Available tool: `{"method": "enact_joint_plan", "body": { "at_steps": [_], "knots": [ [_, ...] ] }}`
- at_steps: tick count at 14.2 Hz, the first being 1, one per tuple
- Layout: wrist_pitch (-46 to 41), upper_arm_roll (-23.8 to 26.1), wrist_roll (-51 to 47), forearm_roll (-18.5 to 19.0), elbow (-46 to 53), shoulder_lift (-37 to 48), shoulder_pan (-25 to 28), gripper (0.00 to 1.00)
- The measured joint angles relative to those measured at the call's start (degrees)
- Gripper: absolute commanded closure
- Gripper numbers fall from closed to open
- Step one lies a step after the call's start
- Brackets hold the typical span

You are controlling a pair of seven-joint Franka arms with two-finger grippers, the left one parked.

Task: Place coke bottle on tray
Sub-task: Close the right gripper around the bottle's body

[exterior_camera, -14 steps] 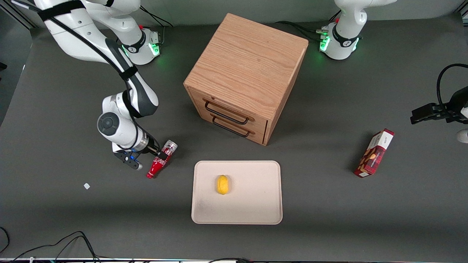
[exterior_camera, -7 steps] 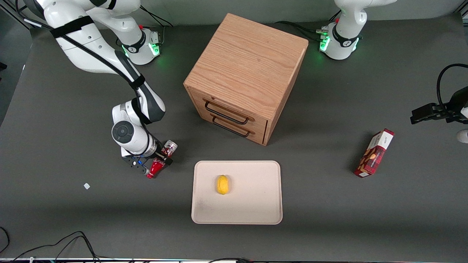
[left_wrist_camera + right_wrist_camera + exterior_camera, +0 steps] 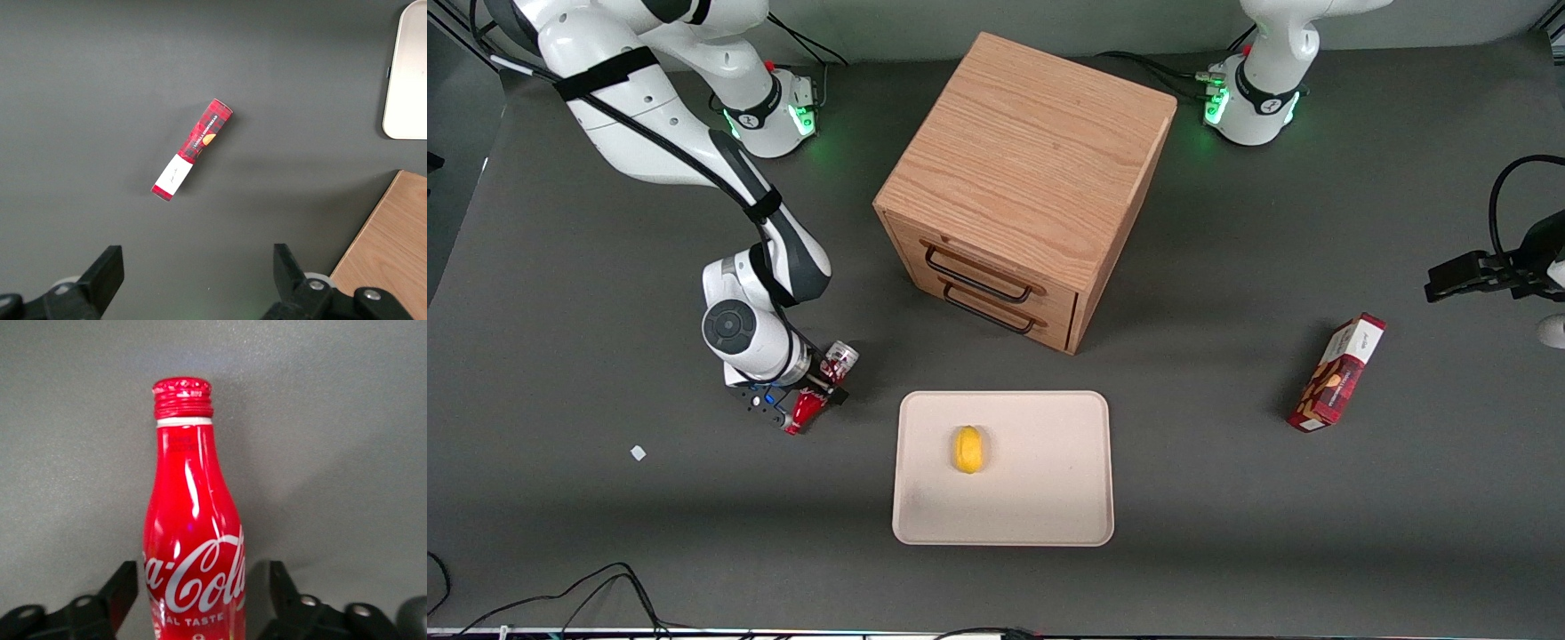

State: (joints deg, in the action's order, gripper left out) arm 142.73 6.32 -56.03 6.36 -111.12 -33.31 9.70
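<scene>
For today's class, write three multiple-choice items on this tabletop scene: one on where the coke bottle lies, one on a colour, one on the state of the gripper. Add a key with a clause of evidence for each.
1. Where is the coke bottle?
A. on the tray
B. on the table, beside the tray
C. on top of the cabinet

2. What colour is the small object lying on the tray?
A. yellow
B. blue
C. green

3. How does the gripper stand?
A. far above the table, holding nothing
B. inside a cabinet drawer
C. low at the bottle, one finger on each side of its body

Key:
1 B: the bottle rests on the dark table, off the tray's rim.
2 A: the yellow object sits on the cream surface.
3 C: the right wrist view shows the fingers flanking the bottle, with gaps.
</scene>
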Motion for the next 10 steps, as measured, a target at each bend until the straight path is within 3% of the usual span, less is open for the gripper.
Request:
{"method": "enact_joint_plan", "body": {
  "at_steps": [10],
  "knots": [
    [-0.01, 0.0, -1.72, 1.8, 0.26, 0.02, 0.49, 1.0]
  ]
}}
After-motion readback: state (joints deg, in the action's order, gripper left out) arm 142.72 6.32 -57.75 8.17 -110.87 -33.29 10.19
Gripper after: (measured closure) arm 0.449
